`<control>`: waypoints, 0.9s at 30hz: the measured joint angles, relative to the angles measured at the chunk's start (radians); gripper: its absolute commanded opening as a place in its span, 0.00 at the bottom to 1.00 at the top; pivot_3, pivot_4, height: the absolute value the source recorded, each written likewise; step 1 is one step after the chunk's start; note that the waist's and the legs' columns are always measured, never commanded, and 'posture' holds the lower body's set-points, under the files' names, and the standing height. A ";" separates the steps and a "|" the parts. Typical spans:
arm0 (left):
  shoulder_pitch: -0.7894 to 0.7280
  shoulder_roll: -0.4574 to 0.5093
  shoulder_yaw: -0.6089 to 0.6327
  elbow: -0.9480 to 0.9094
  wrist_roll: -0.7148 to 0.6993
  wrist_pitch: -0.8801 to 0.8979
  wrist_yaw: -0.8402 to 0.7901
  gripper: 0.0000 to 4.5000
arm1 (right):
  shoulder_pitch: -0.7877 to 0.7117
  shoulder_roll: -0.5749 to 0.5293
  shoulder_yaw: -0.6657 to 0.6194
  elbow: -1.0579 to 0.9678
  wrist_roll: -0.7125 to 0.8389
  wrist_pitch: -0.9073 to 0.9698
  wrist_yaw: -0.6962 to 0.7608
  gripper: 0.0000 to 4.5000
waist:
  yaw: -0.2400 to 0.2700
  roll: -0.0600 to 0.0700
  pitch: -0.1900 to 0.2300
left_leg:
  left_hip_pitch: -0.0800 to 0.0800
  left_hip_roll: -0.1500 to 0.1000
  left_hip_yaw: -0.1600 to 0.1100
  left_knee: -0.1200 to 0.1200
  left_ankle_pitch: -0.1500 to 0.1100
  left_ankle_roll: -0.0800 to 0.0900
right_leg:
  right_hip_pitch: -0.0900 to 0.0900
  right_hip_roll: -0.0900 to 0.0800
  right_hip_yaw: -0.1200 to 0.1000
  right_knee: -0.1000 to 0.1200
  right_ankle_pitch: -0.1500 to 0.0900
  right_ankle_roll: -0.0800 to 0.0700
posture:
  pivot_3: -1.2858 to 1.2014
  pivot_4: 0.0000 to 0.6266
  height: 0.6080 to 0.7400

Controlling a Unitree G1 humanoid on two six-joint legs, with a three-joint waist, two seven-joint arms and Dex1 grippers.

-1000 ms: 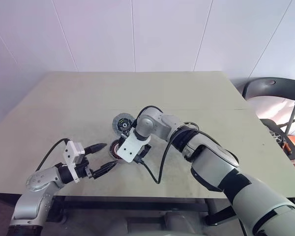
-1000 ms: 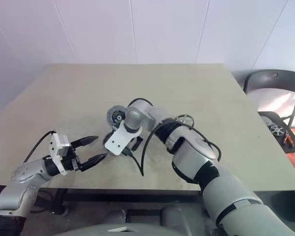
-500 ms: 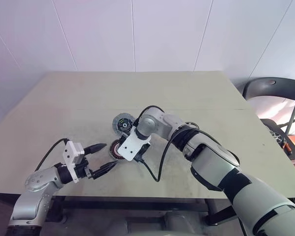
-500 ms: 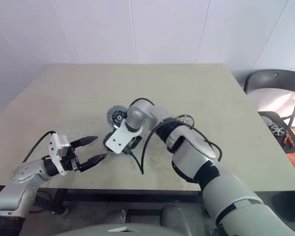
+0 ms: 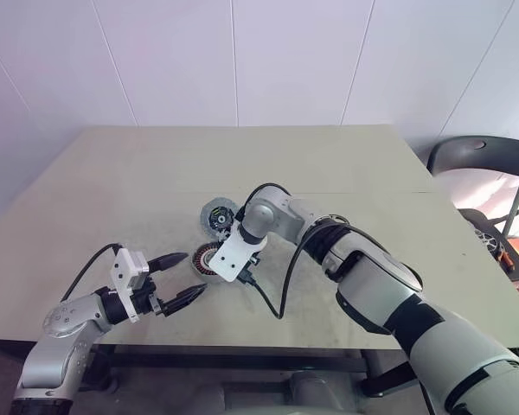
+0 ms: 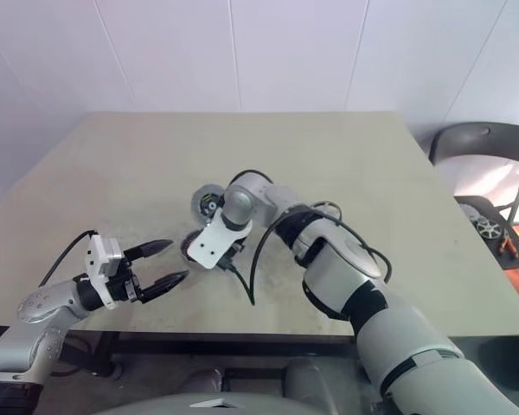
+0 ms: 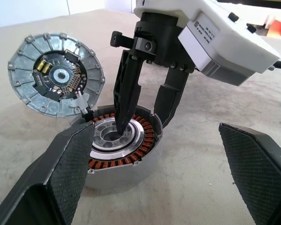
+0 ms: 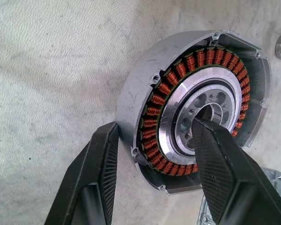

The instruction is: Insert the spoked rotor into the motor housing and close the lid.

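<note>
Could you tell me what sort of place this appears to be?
Probably a plain indoor test room or lab: a bare beige table against white panelled walls, a dark chair beside it, motor housing laid out.

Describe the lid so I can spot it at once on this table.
On the beige table, find the right tool reaching into the motor housing, the silver cup ringed with copper windings. The lid leans against the housing's far side: a flat grey segmented disc with a dark circuit-board centre and no copper.
</note>
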 measured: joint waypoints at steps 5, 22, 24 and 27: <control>0.001 0.000 0.000 0.000 0.000 0.001 0.000 1.00 | -0.042 -0.048 0.002 0.051 -0.028 -0.009 -0.004 0.45 | -0.001 0.000 0.001 | -0.002 0.000 0.000 0.000 0.000 0.000 | -0.001 0.000 0.000 -0.001 0.000 0.000 | 0.52 0.00 1.00; -0.004 0.000 0.000 0.001 0.000 0.002 -0.004 1.00 | -0.089 -0.188 0.000 0.125 -0.067 -0.008 -0.059 0.45 | -0.001 0.001 0.001 | -0.004 0.000 0.000 -0.004 0.000 0.000 | -0.005 0.000 0.000 -0.001 0.000 -0.001 | 0.52 0.00 1.00; -0.005 0.000 0.000 0.003 0.000 0.002 -0.004 1.00 | -0.087 -0.202 0.000 0.125 -0.067 -0.011 -0.050 0.45 | -0.001 0.001 0.001 | -0.004 0.000 0.000 -0.004 0.000 0.000 | -0.005 0.000 0.000 0.000 0.000 -0.001 | 0.52 0.00 1.00; -0.010 0.000 0.000 0.004 0.000 0.005 -0.005 1.00 | -0.064 -0.217 0.000 0.125 -0.067 -0.013 -0.039 0.45 | -0.003 0.001 0.001 | -0.004 0.000 0.000 -0.004 0.000 0.000 | -0.004 0.001 0.000 0.000 0.000 -0.001 | 0.52 0.00 1.00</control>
